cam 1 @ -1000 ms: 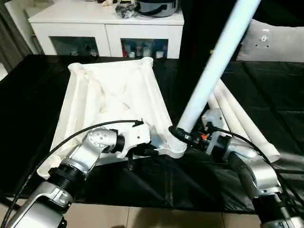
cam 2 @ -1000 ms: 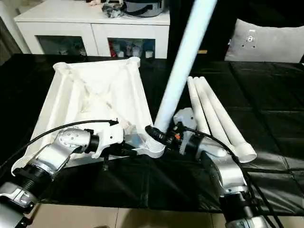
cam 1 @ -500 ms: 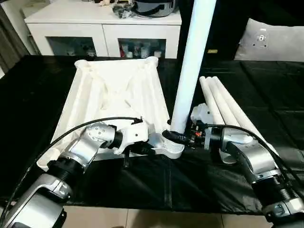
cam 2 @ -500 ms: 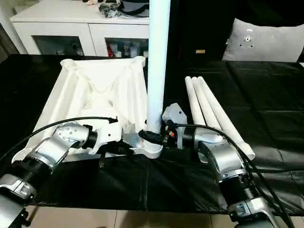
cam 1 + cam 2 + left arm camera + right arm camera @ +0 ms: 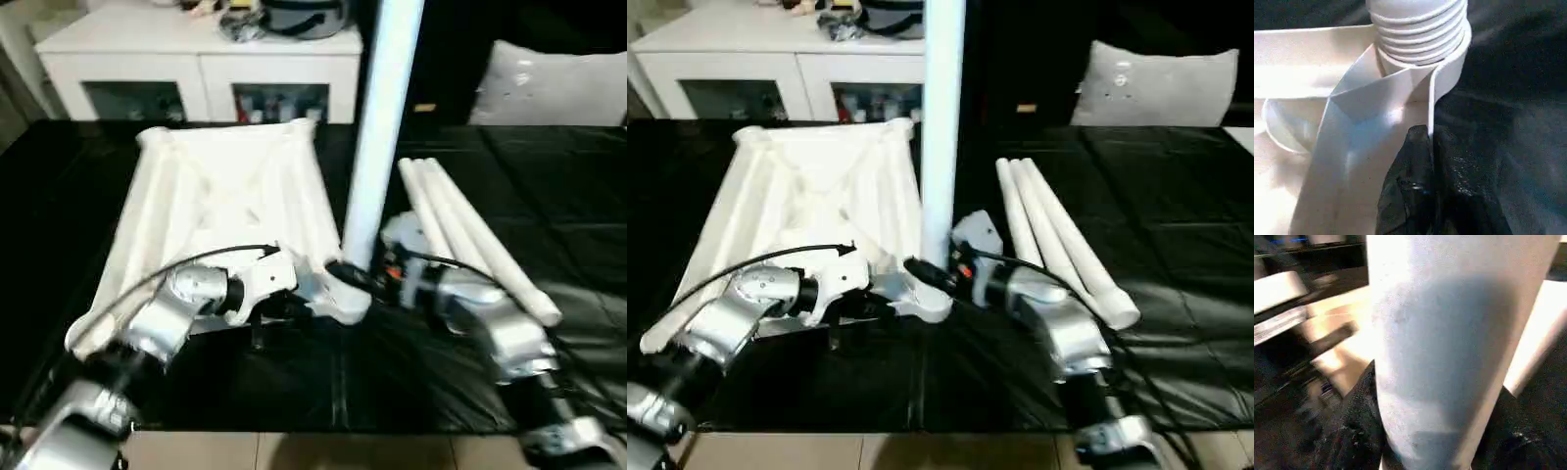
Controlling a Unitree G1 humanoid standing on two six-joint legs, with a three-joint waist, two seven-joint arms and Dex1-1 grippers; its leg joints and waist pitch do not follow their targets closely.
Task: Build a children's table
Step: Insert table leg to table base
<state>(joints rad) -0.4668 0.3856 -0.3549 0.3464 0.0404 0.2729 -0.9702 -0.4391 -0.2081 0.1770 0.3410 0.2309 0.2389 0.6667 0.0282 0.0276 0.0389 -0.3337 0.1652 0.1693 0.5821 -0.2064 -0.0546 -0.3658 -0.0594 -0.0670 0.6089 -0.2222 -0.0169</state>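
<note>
- the table top [image 5: 225, 196] lies underside up on the black tabletop [image 5: 88, 186], left of centre.
- one leg [image 5: 377, 127] stands upright in its near-right socket [image 5: 345, 300], threads apparently part in.
- right hand [image 5: 355, 278] grasps that leg low down; left hand [image 5: 294, 311] is clenched on the socket's edge.
- three spare legs [image 5: 470, 230] lie right.
- risk: tilting the leg could cross-thread it.

White plastic square tabletop [image 5: 225, 191] lies underside-up; one tapered white leg [image 5: 377, 127] upright in near corner socket [image 5: 345, 299]; three legs [image 5: 470, 230] beside.
</note>
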